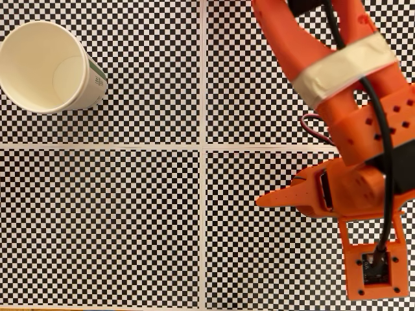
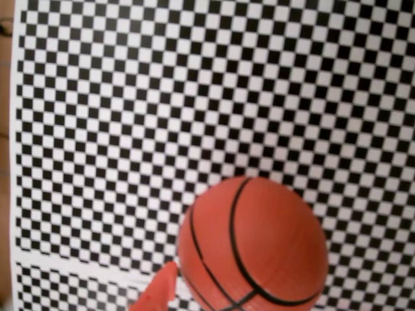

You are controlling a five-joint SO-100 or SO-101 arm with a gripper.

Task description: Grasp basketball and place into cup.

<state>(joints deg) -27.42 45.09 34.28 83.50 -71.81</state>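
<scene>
Because the basketball (image 2: 253,243) is round and smooth, it looks light but could roll or slip, so squeeze it across its middle. In the wrist view it sits low, touching an orange fingertip (image 2: 155,295). I cannot tell if the jaws are open. The cup (image 1: 45,65) stands far off on the worktop (image 1: 130,214).

Both pictures are being lit brightly and evenly, the fixed view in a warm tone. In the fixed view, a soft shadow is being cast below the cup (image 1: 45,65), and the checkered surface (image 1: 104,220) is being shown sharp. In the wrist view, the basketball (image 2: 253,246) is being rendered slightly blurred, and the squares are being softened toward the edges.
</scene>
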